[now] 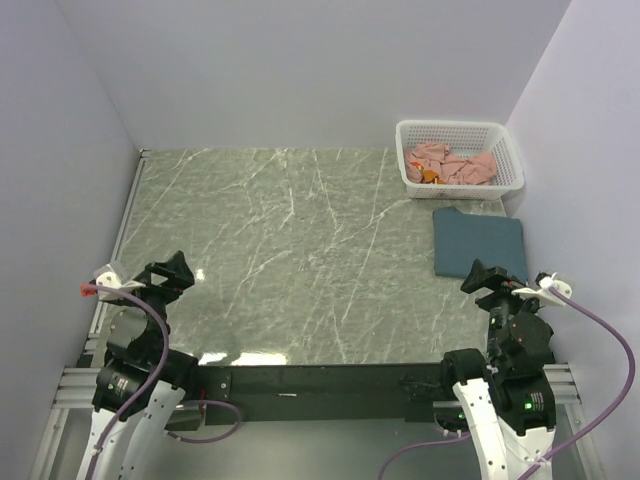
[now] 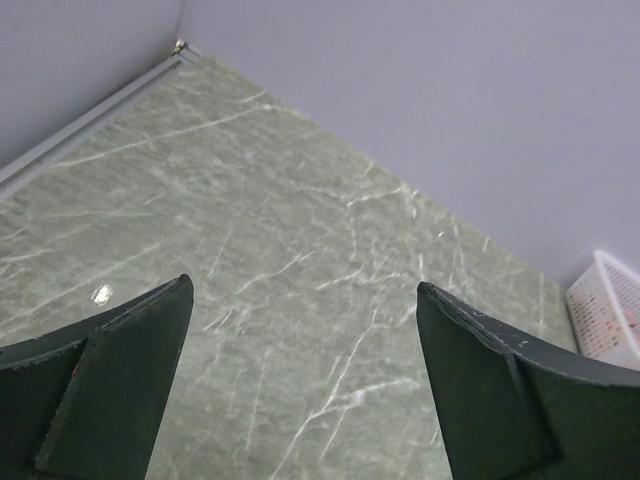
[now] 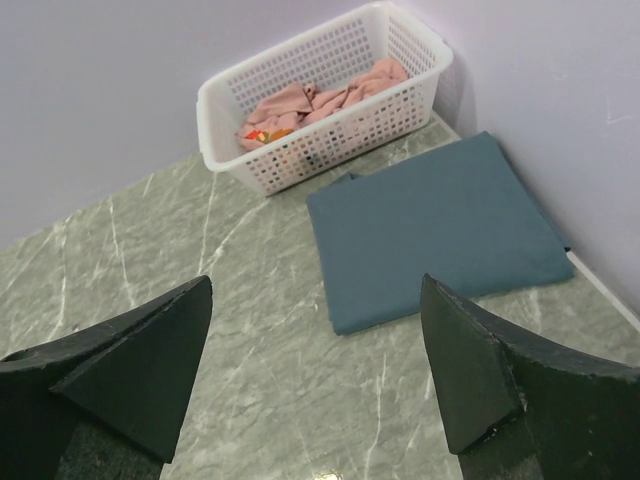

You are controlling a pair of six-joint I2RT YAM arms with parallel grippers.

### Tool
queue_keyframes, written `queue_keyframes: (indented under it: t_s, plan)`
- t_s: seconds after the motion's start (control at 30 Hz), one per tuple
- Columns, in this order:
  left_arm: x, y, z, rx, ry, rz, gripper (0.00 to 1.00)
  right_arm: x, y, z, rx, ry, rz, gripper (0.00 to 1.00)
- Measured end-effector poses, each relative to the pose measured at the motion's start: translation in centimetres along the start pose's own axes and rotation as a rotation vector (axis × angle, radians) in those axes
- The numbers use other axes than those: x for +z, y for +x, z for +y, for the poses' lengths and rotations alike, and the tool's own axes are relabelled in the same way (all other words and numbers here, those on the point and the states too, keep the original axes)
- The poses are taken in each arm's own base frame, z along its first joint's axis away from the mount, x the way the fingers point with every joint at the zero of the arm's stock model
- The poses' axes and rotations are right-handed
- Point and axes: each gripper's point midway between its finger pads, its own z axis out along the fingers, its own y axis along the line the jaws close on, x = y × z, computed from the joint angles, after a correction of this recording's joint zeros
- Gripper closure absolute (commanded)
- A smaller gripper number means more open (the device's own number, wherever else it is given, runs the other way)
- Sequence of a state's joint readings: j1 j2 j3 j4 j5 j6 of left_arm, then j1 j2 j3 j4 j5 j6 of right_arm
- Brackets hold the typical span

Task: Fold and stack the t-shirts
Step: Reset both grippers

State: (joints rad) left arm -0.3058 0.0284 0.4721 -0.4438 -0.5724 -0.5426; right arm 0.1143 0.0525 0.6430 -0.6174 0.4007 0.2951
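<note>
Up on the overhead camera, the slate-blue t-shirt (image 1: 478,243) lies folded flat at the right side of the marble table (image 1: 300,240), just in front of the white basket (image 1: 505,180), where the salmon-pink t-shirts (image 1: 450,165) sit in a crumpled heap. Both arms are held well up at the near edge: the left gripper (image 1: 165,272) well apart from any cloth, the right gripper (image 1: 487,278) just short of the blue shirt's near edge. How wide either stands, this view doesn't say.

Over to the left wrist: jaws spread wide, nothing between them, bare marble below, only a corner of the basket at far right. No shirts here at all.

Now the right wrist, the useful one: jaws wide and empty, blue shirt squarely ahead as a neat rectangle, right up beside the basket's front wall; touching or not, I can't tell. Pink cloth is bunched inside, with a small orange patch (image 3: 262,133) among it that the overhead also shows.

My read: light, limp cloth that will drape and may slide on smooth marble. The pink ones want a pinch on a raised fold, lifted clear of the lattice, then shoulders or hem corners for spreading. How many are in there, no view tells.
</note>
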Motion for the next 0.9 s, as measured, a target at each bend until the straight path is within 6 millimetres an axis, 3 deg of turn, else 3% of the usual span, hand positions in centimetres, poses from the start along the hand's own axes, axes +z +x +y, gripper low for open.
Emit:
queue_keyframes:
  t_s: [0.33, 0.9]
  plan:
    - [0.1, -0.6, -0.4, -0.021, 0.017, -0.034, 0.01, -0.2, -0.2, 0.2, 0.007, -0.018, -0.01, 0.08]
    - [1.3, 2.0, -1.4, 0.044, 0.026, 0.097, 0.01, 0.0, 0.0, 1.0, 0.01, -0.055, -0.002, 0.07]
